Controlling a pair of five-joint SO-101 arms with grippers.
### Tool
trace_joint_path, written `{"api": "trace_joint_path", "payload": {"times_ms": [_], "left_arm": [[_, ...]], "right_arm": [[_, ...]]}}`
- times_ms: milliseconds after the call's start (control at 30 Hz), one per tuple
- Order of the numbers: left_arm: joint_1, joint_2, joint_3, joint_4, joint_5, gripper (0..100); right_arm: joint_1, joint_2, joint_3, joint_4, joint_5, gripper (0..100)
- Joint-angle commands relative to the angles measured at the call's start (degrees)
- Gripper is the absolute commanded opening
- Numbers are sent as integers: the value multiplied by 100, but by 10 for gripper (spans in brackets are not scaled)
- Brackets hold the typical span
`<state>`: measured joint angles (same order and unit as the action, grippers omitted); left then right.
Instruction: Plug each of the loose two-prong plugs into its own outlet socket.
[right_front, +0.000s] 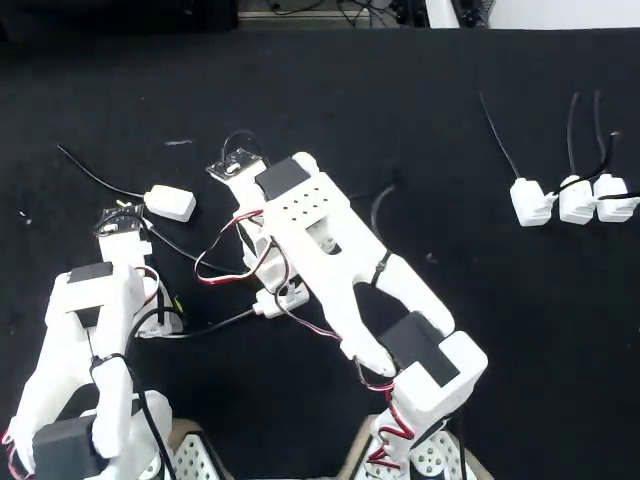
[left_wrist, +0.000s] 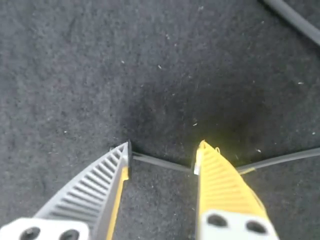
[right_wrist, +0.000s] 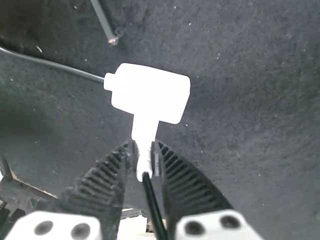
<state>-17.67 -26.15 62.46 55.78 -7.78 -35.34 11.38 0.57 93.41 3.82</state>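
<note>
Plug grip: the right hand (right_wrist: 143, 146) is narrow, pinching the slim stem of a white plug (right_wrist: 144, 131); a black lead (right_wrist: 150, 200) runs back between the jaws.
Plug to hand: the stem sits between the fingertips, and its far end meets a white socket block (right_wrist: 150, 95) just beyond them (whether the prongs are fully home cannot be told).
Risk at the socket: the block lies loose on the worktop (right_wrist: 250, 75), so a push could probably slide it away or tilt the plug instead of seating it.
Cable side: the left hand (left_wrist: 163, 147) is wide and holds nothing, its tips at a thin cable (left_wrist: 160, 163) that crosses between them.
Risk at the cable: closing or lifting here may snag that cable and tug whatever hangs on it.
Farther off: three white pieces (right_front: 575, 200) lie in a row, close together.
</note>
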Motion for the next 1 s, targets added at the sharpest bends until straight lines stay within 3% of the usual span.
{"api": "trace_joint_path", "payload": {"times_ms": [0,500,967], "left_arm": [[-22,70,101,18,44,223],[-13,70,101,18,44,223],[-13,70,101,18,44,223]], "right_arm": [[70,-347,-347,53,9,11],[448,-347,-479,9,466,11],[281,-338,-444,53,299,11]]}}
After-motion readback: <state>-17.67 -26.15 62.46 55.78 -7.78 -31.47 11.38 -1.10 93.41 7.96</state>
